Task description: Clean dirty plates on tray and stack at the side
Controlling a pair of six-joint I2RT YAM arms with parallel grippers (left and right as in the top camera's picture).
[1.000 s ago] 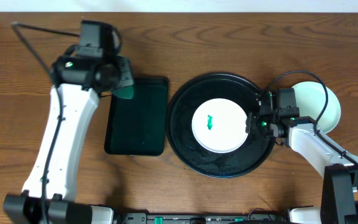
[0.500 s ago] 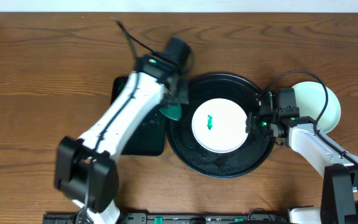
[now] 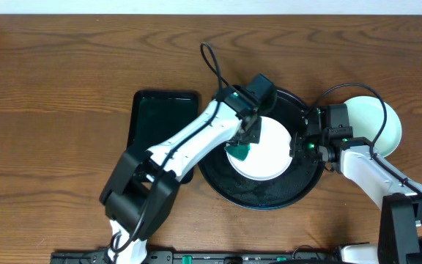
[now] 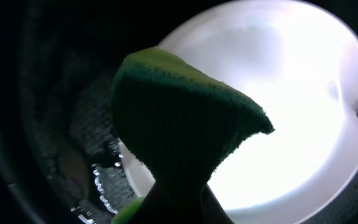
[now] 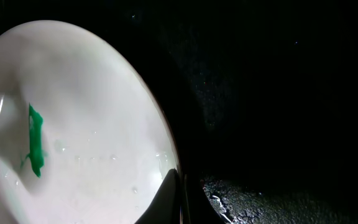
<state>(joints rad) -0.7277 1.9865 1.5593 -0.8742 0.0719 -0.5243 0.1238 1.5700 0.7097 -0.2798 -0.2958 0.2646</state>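
A white plate (image 3: 273, 150) lies in the middle of the round black tray (image 3: 218, 176). My left gripper (image 3: 249, 136) reaches over from the left, shut on a green sponge (image 3: 239, 152) that hangs above the plate's left half. From the left wrist, the sponge (image 4: 179, 118) fills the centre, over the bright plate (image 4: 291, 93). At the plate's right rim my right gripper (image 3: 297, 145) is shut on the edge. From the right wrist, its fingertips (image 5: 180, 190) pinch the rim of the plate (image 5: 98, 106), and a green smear (image 5: 35, 148) shows.
A black rectangular tray (image 3: 163, 117) lies to the left of the round one, partly under my left arm. Pale aqua plates (image 3: 379, 125) sit on the wood at the far right, behind my right arm. Cables loop above both arms.
My left arm has swung right from the rectangular tray, carrying the sponge over the white plate, where it now covers the smear seen from overhead. The right gripper has stayed on the rim.
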